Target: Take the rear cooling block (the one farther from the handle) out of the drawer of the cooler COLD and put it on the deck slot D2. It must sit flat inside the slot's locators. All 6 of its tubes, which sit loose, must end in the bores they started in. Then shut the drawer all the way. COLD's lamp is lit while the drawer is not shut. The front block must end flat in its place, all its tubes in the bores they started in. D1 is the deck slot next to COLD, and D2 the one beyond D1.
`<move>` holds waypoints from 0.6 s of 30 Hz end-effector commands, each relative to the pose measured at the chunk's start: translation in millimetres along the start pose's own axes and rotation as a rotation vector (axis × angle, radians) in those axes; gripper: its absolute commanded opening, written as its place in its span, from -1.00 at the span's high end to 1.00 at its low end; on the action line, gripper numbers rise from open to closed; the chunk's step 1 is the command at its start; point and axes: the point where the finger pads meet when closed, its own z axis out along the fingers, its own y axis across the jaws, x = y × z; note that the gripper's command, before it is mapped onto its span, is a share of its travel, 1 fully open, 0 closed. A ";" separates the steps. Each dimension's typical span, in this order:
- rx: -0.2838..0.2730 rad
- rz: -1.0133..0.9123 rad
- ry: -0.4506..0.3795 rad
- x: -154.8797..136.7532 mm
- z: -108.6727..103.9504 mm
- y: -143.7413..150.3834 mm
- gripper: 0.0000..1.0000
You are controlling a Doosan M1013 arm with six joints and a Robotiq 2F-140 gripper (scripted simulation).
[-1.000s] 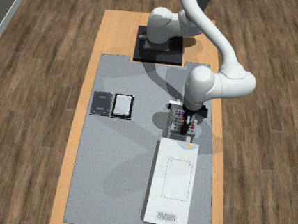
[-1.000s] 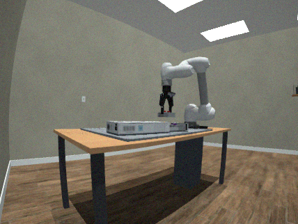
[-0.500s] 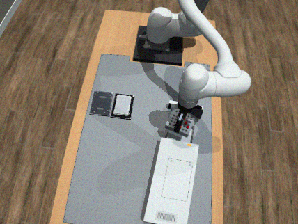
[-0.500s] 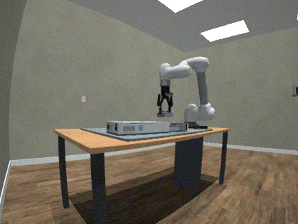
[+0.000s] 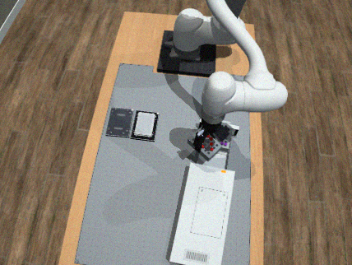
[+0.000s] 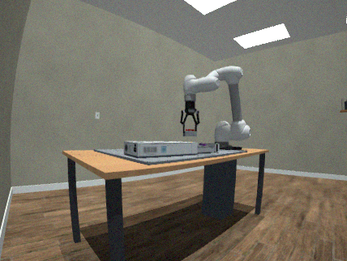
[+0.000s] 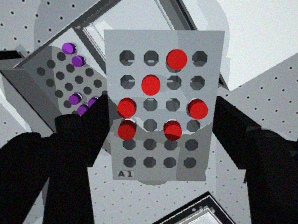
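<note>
White cooler lies on the grey deck, drawer open. Gripper clamps the rear block by its sides, raised above the drawer, six red tubes seated. Front block holds purple tubes

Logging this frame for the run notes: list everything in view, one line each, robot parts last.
Held block: 1, grey, marked A1, clamped in the gripper, lifted above the drawer.
Red tubes: 6, in the held block's bores.
Front block: 1, grey, in the open drawer.
Purple tubes: at least 4 visible, in the front block.
Cooler: 1, white, lamp orange.
Deck slots: dark, light.
Deck mat: grey.
Table: wood top.
Arm: white.
Gripper: black.
</note>
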 end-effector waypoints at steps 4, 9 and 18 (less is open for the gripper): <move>-0.003 0.188 0.000 -17.0 -1.2 7.1 0.80; -0.003 0.321 0.000 -29.4 -1.2 12.0 0.80; -0.003 0.508 0.001 -46.8 -1.3 18.7 0.80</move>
